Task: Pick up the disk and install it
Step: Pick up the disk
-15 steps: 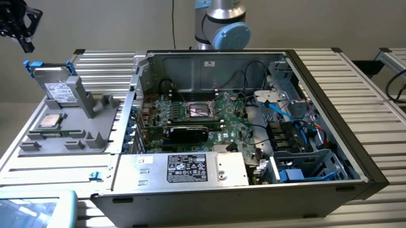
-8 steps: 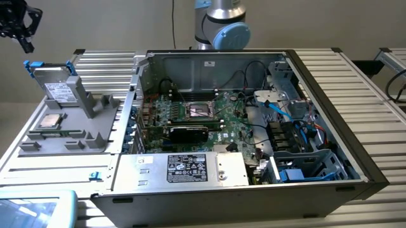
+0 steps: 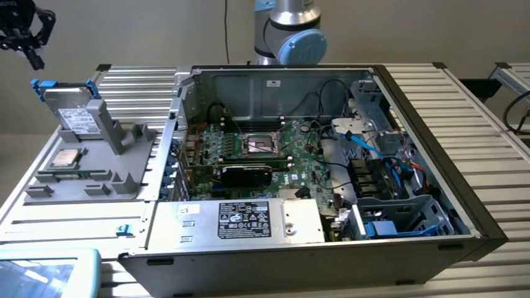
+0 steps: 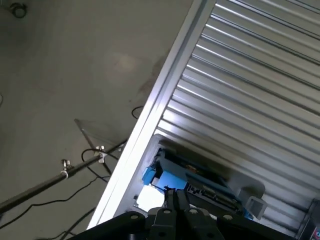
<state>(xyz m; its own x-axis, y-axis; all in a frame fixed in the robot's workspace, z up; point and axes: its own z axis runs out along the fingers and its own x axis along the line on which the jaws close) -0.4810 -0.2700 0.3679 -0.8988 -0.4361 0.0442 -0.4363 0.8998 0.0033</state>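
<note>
Exterior view: I have the gripper point(image 3: 33, 59) closed and empty, hovering above the disk point(image 3: 71, 112) in its grey stand point(image 3: 99, 155) at the exterior view's left. Pickup and fitting into the computer case point(image 3: 248, 87) both remain.

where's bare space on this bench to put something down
Bare ribbed aluminium tabletop lies to the exterior view's right of the open black computer case, and a strip between the grey plastic fixture tray and the near edge. Crowded: inside the case, and the tray, which holds the blue-framed silver disk.
</note>
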